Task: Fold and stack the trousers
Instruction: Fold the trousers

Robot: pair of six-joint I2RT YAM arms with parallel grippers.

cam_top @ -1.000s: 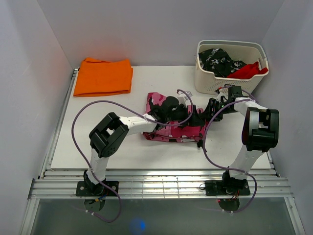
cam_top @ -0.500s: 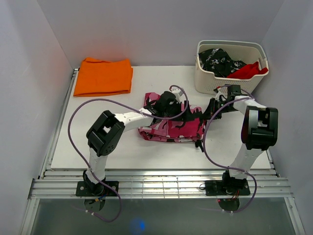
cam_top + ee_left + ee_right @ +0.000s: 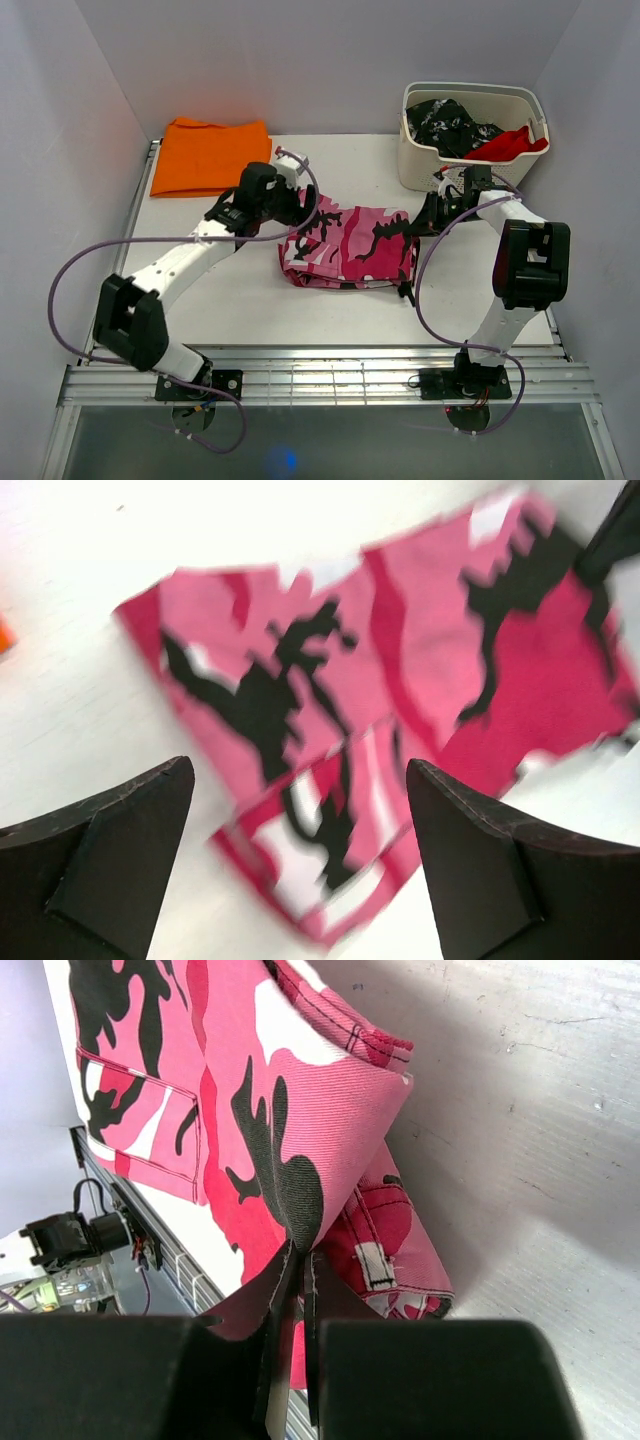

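The trousers (image 3: 352, 246), pink camouflage with white and black patches, lie folded in a flat bundle mid-table. My left gripper (image 3: 298, 208) hovers just off their back left corner. In the left wrist view it (image 3: 300, 820) is open, its dark fingers (image 3: 120, 830) wide apart above the blurred trousers (image 3: 400, 680), holding nothing. My right gripper (image 3: 418, 224) is at the bundle's right edge. The right wrist view shows it (image 3: 298, 1260) shut on a lifted, folded corner of the trousers (image 3: 300, 1110), pulled up into a peak over the layers beneath.
A folded orange cloth (image 3: 212, 157) lies at the back left. A white basket (image 3: 460, 172) at the back right holds a black-and-white speckled garment (image 3: 450, 125) and a red cloth (image 3: 510, 145). Metal rails (image 3: 320, 375) run along the near edge.
My left arm has swung off the trousers toward the back left, its gripper open. The right gripper has shut on the trousers' right edge. The bundle now lies uncovered.
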